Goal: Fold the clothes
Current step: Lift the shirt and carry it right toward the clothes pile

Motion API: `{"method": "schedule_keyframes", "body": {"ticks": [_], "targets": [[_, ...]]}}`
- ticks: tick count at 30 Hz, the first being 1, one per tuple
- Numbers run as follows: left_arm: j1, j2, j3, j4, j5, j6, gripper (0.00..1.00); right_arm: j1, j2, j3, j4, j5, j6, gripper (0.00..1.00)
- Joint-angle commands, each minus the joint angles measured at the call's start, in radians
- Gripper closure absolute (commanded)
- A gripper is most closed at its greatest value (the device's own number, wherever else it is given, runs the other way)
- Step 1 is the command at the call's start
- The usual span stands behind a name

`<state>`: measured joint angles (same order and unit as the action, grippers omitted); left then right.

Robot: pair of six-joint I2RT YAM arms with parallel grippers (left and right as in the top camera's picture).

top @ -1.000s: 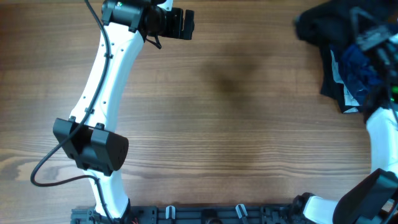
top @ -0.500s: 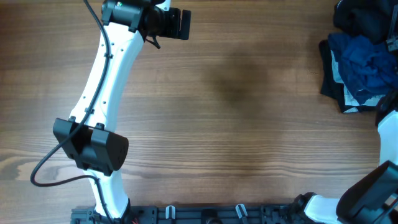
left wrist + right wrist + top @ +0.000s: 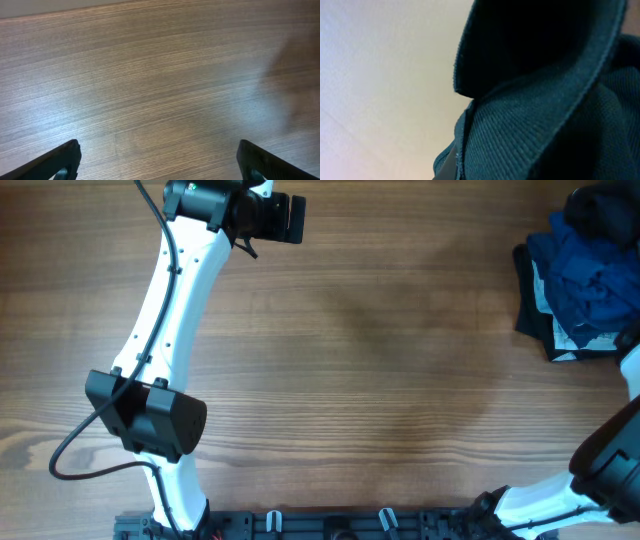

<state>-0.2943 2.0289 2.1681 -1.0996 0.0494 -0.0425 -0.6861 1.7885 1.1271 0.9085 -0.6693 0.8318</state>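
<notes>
At far right, right gripper pinches the clothes [image 3: 545, 115], bunched shapeless; left gripper [image 3: 157, 156] gapes.

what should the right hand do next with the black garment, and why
Probably lower the black garment onto the blue heap at far right and let go: the right hand seems shut on it by the blue heap, and has been moving it that way.
</notes>
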Motion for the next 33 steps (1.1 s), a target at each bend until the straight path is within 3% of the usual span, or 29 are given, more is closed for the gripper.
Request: {"method": "schedule_keyframes", "body": {"ticks": [1,13,17,23,30,31,33], "targets": [[0.005,0.002,-0.003,0.002,-0.013,0.009,0.0,-0.02,0.061,0.097,0.053,-0.017,-0.046,0.96],[0.005,0.002,-0.003,-0.002,-0.009,-0.005,0.0,-0.029,0.303,0.19,0.101,-0.027,0.009,0.96],[0.005,0.002,-0.003,0.003,-0.005,-0.022,0.0,-0.036,0.311,0.19,0.102,-0.078,0.014,0.96],[0.005,0.002,-0.003,0.017,-0.006,-0.022,0.0,-0.107,0.279,0.19,0.109,-0.245,0.143,0.93],[0.005,0.003,-0.003,0.036,0.014,-0.022,0.0,-0.205,0.217,0.19,-0.173,-0.408,0.279,0.94],[0.004,0.003,-0.003,0.04,0.014,-0.023,0.0,-0.222,0.193,0.19,-0.306,-0.409,0.259,0.78],[0.004,0.003,-0.003,0.04,0.013,-0.036,0.0,-0.232,0.171,0.19,-0.396,-0.409,0.234,0.68]]}}
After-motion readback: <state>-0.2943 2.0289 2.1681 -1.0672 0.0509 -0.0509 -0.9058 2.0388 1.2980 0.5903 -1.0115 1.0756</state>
